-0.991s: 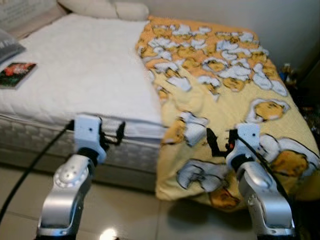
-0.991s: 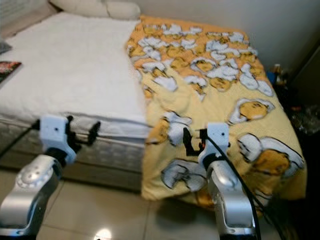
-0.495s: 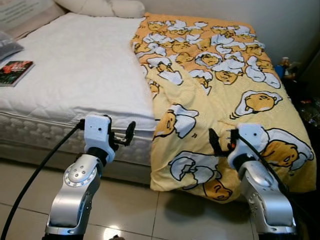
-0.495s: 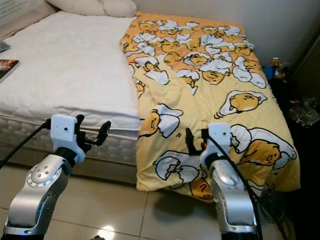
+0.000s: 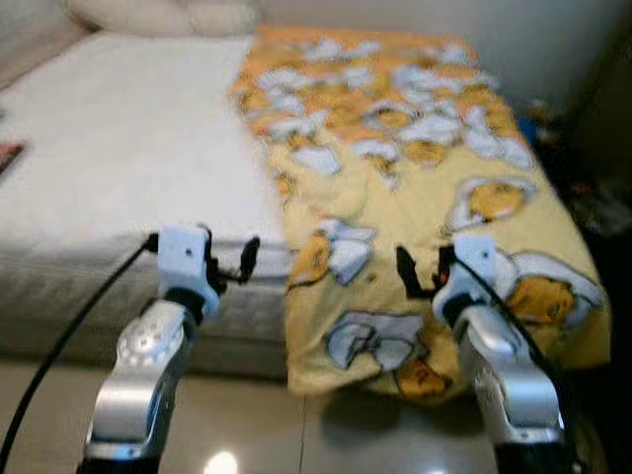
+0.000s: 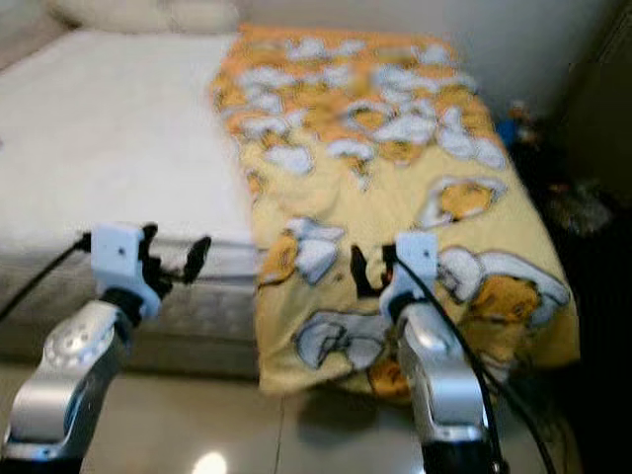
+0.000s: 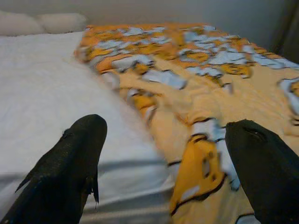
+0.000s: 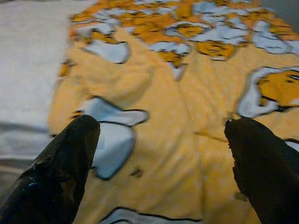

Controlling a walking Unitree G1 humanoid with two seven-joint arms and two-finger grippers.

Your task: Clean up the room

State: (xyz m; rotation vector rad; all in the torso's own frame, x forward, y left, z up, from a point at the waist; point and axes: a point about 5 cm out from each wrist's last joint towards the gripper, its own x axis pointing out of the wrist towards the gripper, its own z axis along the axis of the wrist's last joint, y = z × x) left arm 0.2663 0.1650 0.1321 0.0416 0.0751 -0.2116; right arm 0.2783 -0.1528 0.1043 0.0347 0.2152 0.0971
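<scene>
**A:** Blanket [image 5: 415,188] looks like the job here, going by "clean up the room". It's yellow with a cartoon egg print, laid mostly flat over one half of the bed [image 5: 128,168] and hanging off the foot end toward the floor [image 5: 257,425]. I'd say basically nothing's done yet: it's rumpled along its inner edge and the other half of the mattress is bare white.

**B:** Grippers doing anything?

**A:** Nope. The left gripper [image 5: 229,265] hovers just off the bed's foot edge beside the blanket, fingers spread wide, holding nothing. The right gripper [image 5: 423,273] hangs over the blanket's draped end, also wide open and empty. Pillows [image 5: 163,14] sit at the bed's head. The blanket already lies mostly flat, I reckon.
</scene>
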